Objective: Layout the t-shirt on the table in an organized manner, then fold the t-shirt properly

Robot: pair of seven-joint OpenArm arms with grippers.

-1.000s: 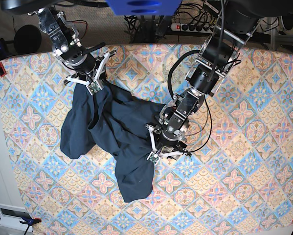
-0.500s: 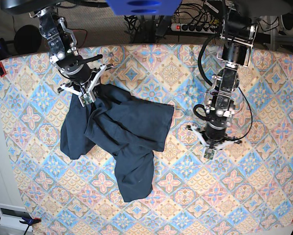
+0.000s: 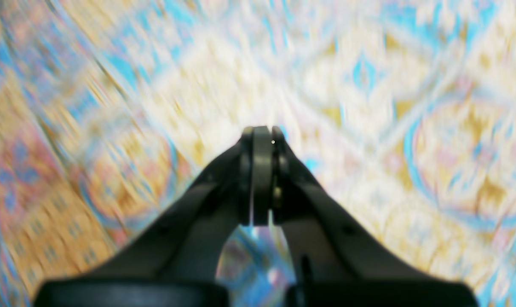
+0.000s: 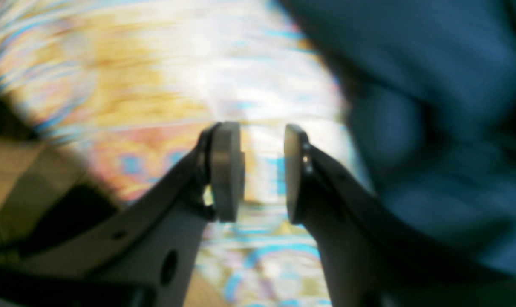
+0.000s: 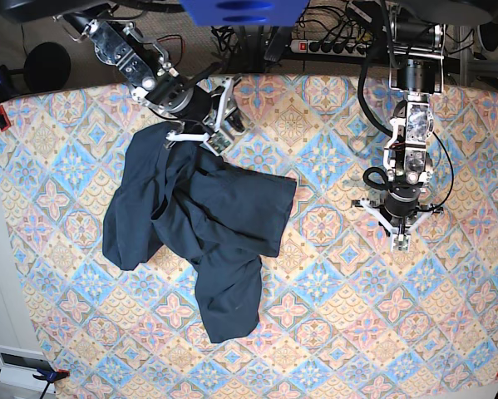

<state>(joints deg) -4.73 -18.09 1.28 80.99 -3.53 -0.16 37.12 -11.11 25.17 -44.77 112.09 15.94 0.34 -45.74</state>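
I see the t-shirt (image 5: 199, 233) lying crumpled on the worktop (image 5: 332, 332), left of the middle and reaching toward the far-left corner. One dark lobe spreads toward the left edge, and a longer tongue of cloth runs toward the near edge. It is bunched and folded over itself, not flat.

My right claw (image 5: 222, 125) sits near the far edge, just past the shirt's upper rim. In its wrist view the right claw (image 4: 264, 170) has its pads parted with only patterned cloth showing between them; the navy fabric (image 4: 432, 128) lies off to one side, and nothing is gripped. That view is blurred.

My left claw (image 5: 401, 235) hangs over bare worktop toward the right edge, well apart from the shirt. In its wrist view the left claw (image 3: 262, 179) has its pads pressed together with nothing between them, above smeared blue, pink and cream tiles (image 3: 411, 106).
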